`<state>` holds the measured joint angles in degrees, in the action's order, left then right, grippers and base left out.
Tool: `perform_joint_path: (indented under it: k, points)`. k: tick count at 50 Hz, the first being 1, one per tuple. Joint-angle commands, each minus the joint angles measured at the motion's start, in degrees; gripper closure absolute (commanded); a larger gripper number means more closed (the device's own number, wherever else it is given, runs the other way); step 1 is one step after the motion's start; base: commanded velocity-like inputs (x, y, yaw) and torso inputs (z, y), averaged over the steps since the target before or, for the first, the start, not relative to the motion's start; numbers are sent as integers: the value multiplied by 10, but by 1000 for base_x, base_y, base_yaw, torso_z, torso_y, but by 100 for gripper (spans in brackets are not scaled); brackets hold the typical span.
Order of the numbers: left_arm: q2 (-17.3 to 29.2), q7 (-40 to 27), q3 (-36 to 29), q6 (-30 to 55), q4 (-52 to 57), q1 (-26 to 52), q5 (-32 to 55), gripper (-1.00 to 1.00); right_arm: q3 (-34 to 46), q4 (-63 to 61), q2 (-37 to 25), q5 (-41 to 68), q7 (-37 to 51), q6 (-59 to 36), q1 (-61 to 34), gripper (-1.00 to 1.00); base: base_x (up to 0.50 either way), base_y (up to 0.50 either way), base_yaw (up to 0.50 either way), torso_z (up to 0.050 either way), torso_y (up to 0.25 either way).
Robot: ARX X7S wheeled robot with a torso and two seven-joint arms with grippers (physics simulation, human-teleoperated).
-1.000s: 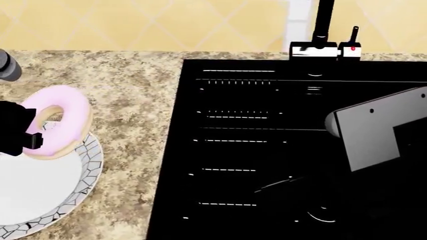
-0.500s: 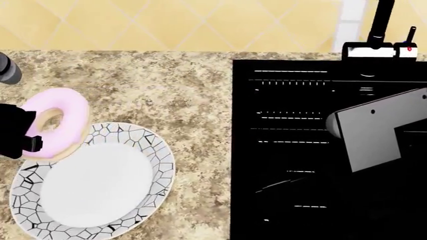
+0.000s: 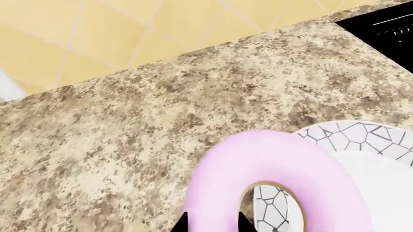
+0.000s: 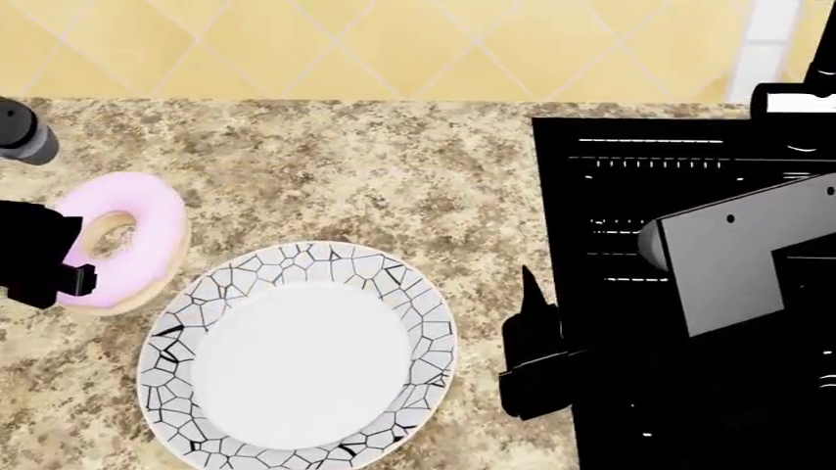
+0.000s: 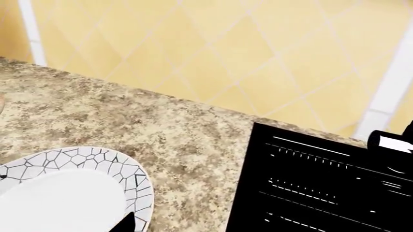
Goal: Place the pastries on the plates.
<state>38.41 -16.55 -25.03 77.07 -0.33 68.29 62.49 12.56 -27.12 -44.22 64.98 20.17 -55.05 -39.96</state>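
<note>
On the counter point(image 4: 327, 176), the plate point(image 4: 303, 360) now shows nearly whole in the head view; half a second ago its lower edge was cut off, and a second ago only about half showed at the left. The black sink point(image 4: 692, 294) has slid toward the right edge of that view, and a dark pointed part of the right gripper point(image 4: 530, 357), absent from the earlier frames, now stands just right of the plate. The doughnut point(image 4: 120, 241) sits in much the same spot at the view's left, tilted on edge and pinched by the jaws of the left gripper point(image 4: 53, 269), above the counter just beside the plate's rim.

From the left wrist, the doughnut point(image 3: 277, 181) is cut off by the frame edge, only two dark jaw tips show against it, and the plate point(image 3: 361, 145) appears partly behind and through its hole. From the right wrist, only one dark tip shows over the plate point(image 5: 77, 198), so I cannot tell whether the right jaws are spread or pressed together. The muffin and blue plate are out of view.

Speckled tan granite covers the counter, backed by a yellow tiled wall point(image 5: 258, 53) with diagonal seams.
</note>
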Motion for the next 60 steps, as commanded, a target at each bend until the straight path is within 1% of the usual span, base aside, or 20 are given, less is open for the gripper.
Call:
perform_joint_path:
  k: [1,7,11,13,14,16,17,19,21,31,34,37,44,45,48,49,51,53,57,60]
  points:
    - [-21,26,-30,-15,-8,19,-12,100,-9,8,1,7,9,1,-3,-100,0,0,0,0,0]
    - [-58,59,-70,-28,-33,59,-36,100,-16,2,-3,17,19,-1,0,-100,0,0,0,2,0]
    - [-59,69,-84,-22,-26,65,-36,100,-19,0,-5,22,23,-4,-1,-100,0,0,0,0,0]
    - [-75,77,-100,-30,-41,73,-49,100,-19,0,-5,21,23,-3,-3,-100,0,0,0,0,0]
    - [-69,75,-96,-25,-31,70,-42,100,-18,0,-5,21,23,-3,-3,-100,0,0,0,0,0]
    - [-67,86,-115,-23,-27,77,-50,100,-14,1,-2,21,23,-5,-6,-100,0,0,0,0,0]
    - [-90,99,-132,-34,-59,95,-68,100,-12,4,0,19,22,-5,-9,-100,0,0,0,0,0]
    - [-89,106,-138,-30,-49,102,-65,100,-11,8,3,19,21,-5,-15,-100,0,0,0,0,5]
    - [-109,117,-154,-43,-67,110,-79,100,-11,7,5,20,21,-4,-16,-100,0,0,0,0,0]
    - [-112,121,-165,-33,-52,107,-70,100,-21,9,6,19,18,12,-6,-100,0,0,0,0,0]
    - [-129,127,-178,-47,-74,106,-83,100,-22,10,5,19,17,13,-5,-100,0,0,0,0,0]
    - [-134,120,-168,-60,-71,83,-76,100,-32,3,1,28,23,14,-5,-100,0,0,0,0,0]
    - [-144,123,-171,-77,-79,67,-78,100,-36,-2,-2,36,27,13,-5,-100,0,0,0,0,1]
    - [-155,127,-179,-83,-90,67,-84,100,-35,-2,-1,35,26,14,-5,-100,0,0,0,0,0]
    - [-144,124,-179,-79,-70,55,-77,100,-34,1,0,33,25,16,-4,-100,0,0,0,0,0]
    - [-149,125,-183,-83,-78,53,-82,100,-36,2,-1,33,25,17,-2,-100,0,0,0,0,0]
    - [-137,118,-177,-78,-61,42,-74,100,-39,1,-1,36,29,18,0,-100,0,0,0,0,0]
    - [-144,119,-184,-82,-69,40,-79,100,-40,0,-2,34,31,20,2,-100,0,0,0,0,0]
    - [-137,113,-181,-77,-52,31,-70,100,-41,1,-1,34,32,22,4,-100,0,0,0,0,0]
    - [-147,116,-186,-83,-64,33,-76,100,-39,1,-1,32,31,21,4,-100,0,0,0,0,0]
